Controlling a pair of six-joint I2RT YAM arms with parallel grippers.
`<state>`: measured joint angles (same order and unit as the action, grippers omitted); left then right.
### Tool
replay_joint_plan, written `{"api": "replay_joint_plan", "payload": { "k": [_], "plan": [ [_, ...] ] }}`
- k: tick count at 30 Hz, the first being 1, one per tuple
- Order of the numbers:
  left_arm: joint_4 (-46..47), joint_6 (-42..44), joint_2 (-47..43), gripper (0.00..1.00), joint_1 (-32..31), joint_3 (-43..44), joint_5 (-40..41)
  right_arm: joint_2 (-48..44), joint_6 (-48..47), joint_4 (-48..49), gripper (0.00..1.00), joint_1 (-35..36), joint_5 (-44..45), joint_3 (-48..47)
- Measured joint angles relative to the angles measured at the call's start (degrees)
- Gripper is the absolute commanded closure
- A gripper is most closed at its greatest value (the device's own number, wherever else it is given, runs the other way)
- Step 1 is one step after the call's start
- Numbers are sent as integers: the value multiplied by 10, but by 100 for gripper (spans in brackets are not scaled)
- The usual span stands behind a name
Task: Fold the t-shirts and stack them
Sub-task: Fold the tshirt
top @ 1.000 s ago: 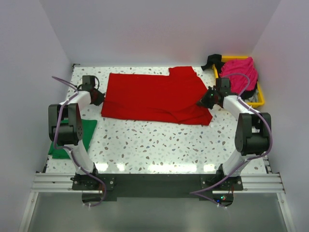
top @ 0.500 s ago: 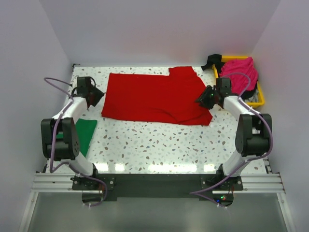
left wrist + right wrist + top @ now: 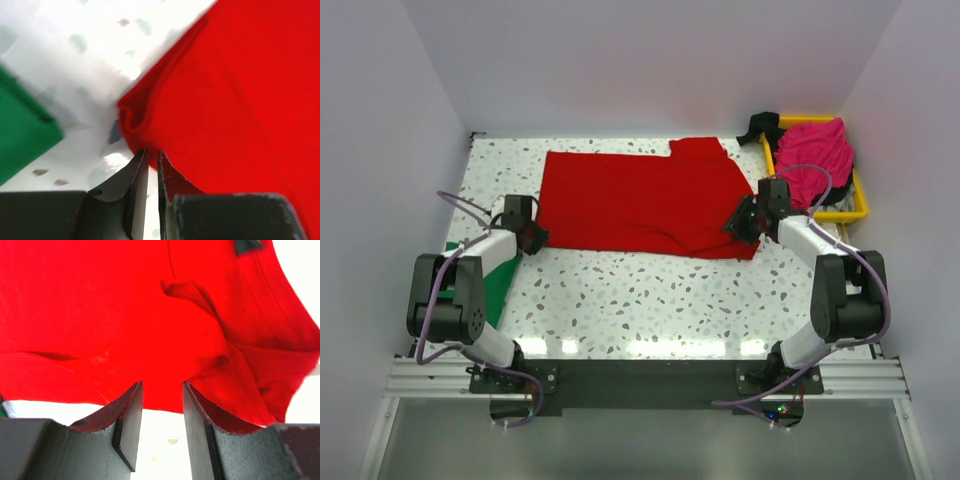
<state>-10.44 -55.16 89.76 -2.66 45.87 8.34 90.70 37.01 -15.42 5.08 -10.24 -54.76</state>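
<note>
The white speckled table [image 3: 650, 300] carries a red t-shirt [image 3: 640, 200] spread flat across its far half, from about 10 o'clock over to 2 o'clock, with its near right corner rumpled. A green t-shirt [image 3: 500, 290] lies folded at the left edge around 8 o'clock, close to the red one's near left corner but apart from it. A yellow tray [image 3: 858, 200] sits at 2 o'clock against the right edge, with a small black object [image 3: 757, 125] just beside its far left corner.

The red t-shirt [image 3: 640, 205] in front of the left claw [image 3: 152, 156] is soft, dull cloth with small wrinkles. The green t-shirt [image 3: 20, 135] beside that claw is smooth cloth too. The table [image 3: 650, 290] under the claw is shiny and speckled like stone. The claw's fingers [image 3: 120, 190] look like dull black plastic.
</note>
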Motion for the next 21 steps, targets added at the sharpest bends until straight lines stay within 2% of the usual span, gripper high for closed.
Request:
{"api": "replay_joint_plan", "payload": {
  "k": [14, 21],
  "plan": [
    [49, -29, -32, 83, -1, -72, 28, -23, 1, 15, 59, -1, 17, 50],
    [57, -29, -101, 82, -1, -82, 7, -23, 0, 18, 58, -1, 22, 63]
  ]
}}
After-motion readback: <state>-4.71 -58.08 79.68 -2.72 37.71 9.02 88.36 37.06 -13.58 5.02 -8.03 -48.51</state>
